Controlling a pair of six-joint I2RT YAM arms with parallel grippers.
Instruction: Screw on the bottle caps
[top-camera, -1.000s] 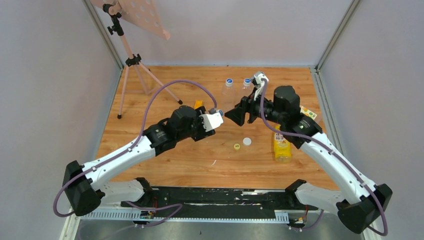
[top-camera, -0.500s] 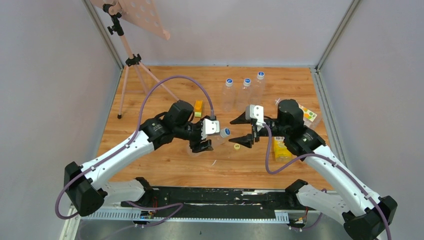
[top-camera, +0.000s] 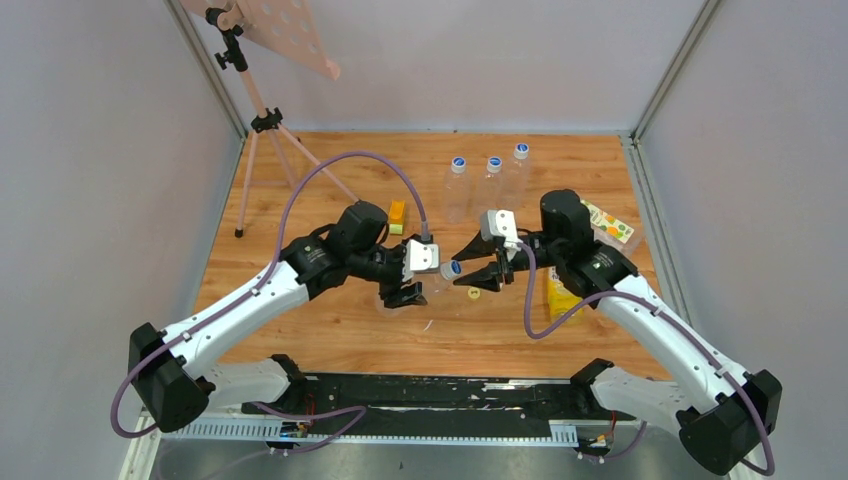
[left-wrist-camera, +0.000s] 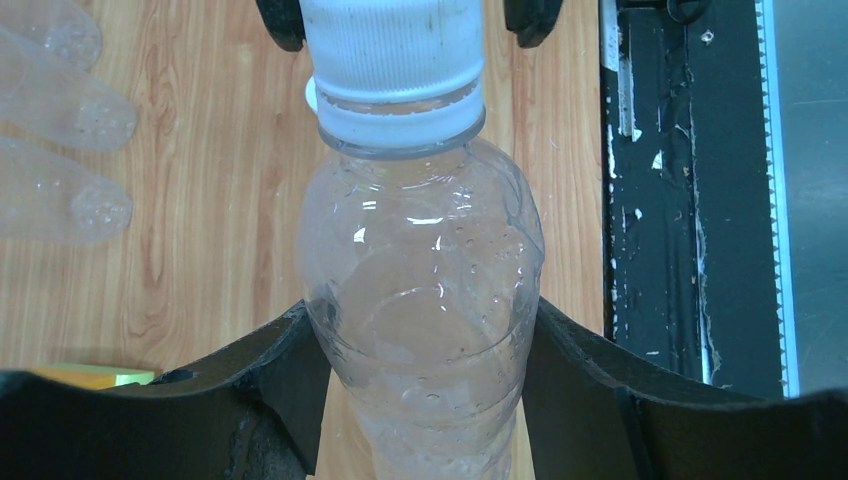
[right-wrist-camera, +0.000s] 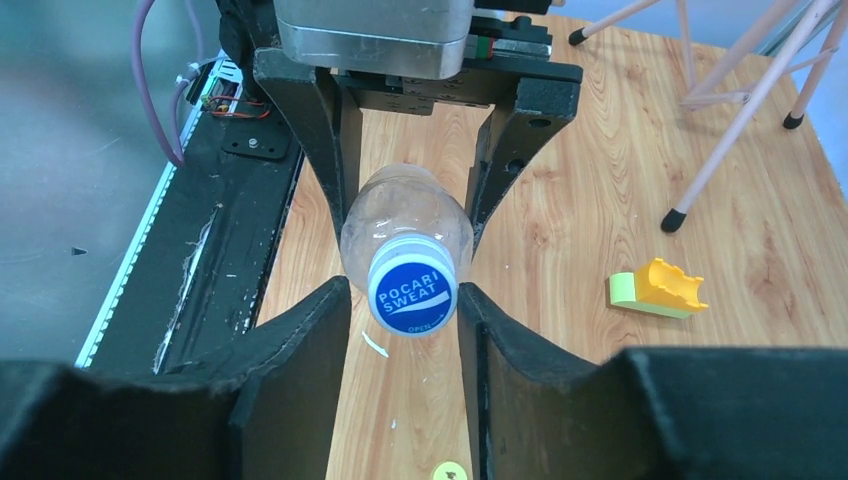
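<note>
A blue cap (right-wrist-camera: 411, 292) with white "POCARI SWEAT" lettering and a ribbed white side is seen on the neck of a clear bottle (left-wrist-camera: 425, 230). The bottle is held on its side near the middle of the wooden table (top-camera: 480, 340), with its neck pointed to the right.

The bottle's body is grasped by the left gripper (right-wrist-camera: 410, 205), one black finger pressed against each side. The cap is flanked by the fingers of the right gripper (top-camera: 464, 268), which is brought in from the right. One finger is seen against the cap's side, while a thin gap is seen at the other. The cap is not yet clenched.

A yellow cap (top-camera: 473, 293) is seen lying on the wood just near of the right gripper. Further right, a yellow bottle (top-camera: 556, 290) is laid on its side and partly hidden under the right arm. A wider bottle with an orange-green label (top-camera: 612, 225) is seen beyond it, close to the right edge.

Three clear bottles with blue caps (top-camera: 492, 185) are stood in a row at the far side. A small orange-and-green block (top-camera: 397, 214) is placed just left of them, far of the left wrist. A pink tripod (top-camera: 262, 122) is stood in the far left corner.
</note>
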